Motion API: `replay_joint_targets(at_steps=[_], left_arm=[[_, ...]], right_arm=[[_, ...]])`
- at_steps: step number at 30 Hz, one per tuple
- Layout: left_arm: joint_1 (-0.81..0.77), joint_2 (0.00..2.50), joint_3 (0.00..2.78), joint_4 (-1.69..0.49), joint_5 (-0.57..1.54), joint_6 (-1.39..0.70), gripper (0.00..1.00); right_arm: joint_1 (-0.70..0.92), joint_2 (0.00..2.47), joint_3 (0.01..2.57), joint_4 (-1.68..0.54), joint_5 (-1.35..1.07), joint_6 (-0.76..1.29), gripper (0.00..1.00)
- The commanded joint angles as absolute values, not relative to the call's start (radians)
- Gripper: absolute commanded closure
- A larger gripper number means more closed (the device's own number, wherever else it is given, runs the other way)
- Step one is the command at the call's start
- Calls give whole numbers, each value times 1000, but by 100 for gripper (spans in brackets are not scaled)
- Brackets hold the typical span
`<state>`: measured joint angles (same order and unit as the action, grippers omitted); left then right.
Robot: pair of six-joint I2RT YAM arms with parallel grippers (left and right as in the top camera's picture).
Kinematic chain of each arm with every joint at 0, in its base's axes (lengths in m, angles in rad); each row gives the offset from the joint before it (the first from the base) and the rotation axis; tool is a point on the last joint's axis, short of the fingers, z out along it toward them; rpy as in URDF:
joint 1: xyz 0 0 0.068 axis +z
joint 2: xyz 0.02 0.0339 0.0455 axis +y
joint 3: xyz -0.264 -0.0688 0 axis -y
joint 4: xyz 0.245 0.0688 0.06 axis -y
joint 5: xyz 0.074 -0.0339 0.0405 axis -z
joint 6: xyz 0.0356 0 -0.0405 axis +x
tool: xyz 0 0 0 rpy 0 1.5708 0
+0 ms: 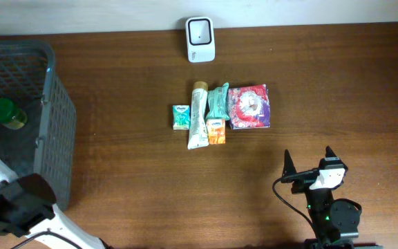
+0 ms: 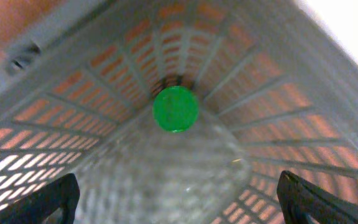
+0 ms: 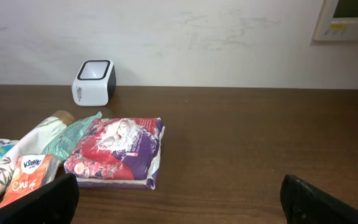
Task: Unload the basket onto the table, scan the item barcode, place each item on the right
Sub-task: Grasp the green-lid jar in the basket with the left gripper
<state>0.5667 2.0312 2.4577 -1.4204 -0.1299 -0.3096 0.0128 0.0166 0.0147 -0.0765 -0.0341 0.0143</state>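
Note:
A green-capped item (image 2: 175,109) lies at the bottom of the grey mesh basket (image 2: 272,93); from above, the item (image 1: 5,113) sits in the basket (image 1: 57,117) at the far left. My left gripper (image 2: 179,193) hangs open above the basket floor, nothing between its fingers, the item well beyond them. The white scanner (image 1: 200,39) stands at the table's back edge. My right gripper (image 1: 308,158) is open and empty near the front right, facing the scanner (image 3: 94,82).
A row of items lies mid-table: a small green pack (image 1: 180,117), a tube (image 1: 198,116), a teal pack (image 1: 218,102), an orange packet (image 1: 216,131) and a red-purple pack (image 1: 249,106). The left arm's white body (image 1: 19,200) fills the lower left corner.

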Motion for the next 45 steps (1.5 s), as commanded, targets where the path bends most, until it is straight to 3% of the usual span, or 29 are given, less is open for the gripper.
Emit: replay_joint_targets(at_steps=[1, 8, 10, 13, 15, 17, 19, 24, 26, 32, 37, 42, 43, 45], left_arm=[[585, 2032, 2240, -1259, -130, -317, 2], [586, 2034, 1875, -832, -191, -278, 15], [586, 2035, 1828, -747, -191, -241, 10], [582, 2038, 1804, -715, -178, -241, 5], [574, 2039, 1768, -691, -181, -237, 9], [564, 2044, 1764, -693, -215, -206, 21], [520, 2033, 1764, -704, -403, -207, 22], [459, 1941, 1764, -728, -417, -207, 18], [476, 1966, 1764, -757, -416, -207, 18], [522, 2111, 1764, -672, -322, -216, 7], [522, 2149, 1764, -562, -265, -216, 7], [538, 2222, 1764, -597, -265, -272, 8], [538, 2225, 1764, -595, -265, -272, 8], [538, 2225, 1764, -592, -265, -271, 22]], right_arm=[[13, 13, 6, -78, -33, 7, 1], [13, 13, 6, -78, -33, 7, 2], [13, 13, 6, -78, -33, 7, 1], [13, 13, 6, -78, -33, 7, 2], [13, 13, 6, -78, -33, 7, 1], [13, 13, 6, -78, -33, 7, 1], [13, 13, 6, -78, -33, 7, 1], [13, 13, 6, -78, -33, 7, 1], [13, 13, 6, -78, -33, 7, 2], [13, 13, 6, -78, -33, 7, 2], [13, 13, 6, -78, -33, 7, 1], [13, 13, 6, -78, -33, 7, 2], [13, 13, 6, -78, -33, 7, 1], [13, 13, 6, -78, -33, 7, 1]])
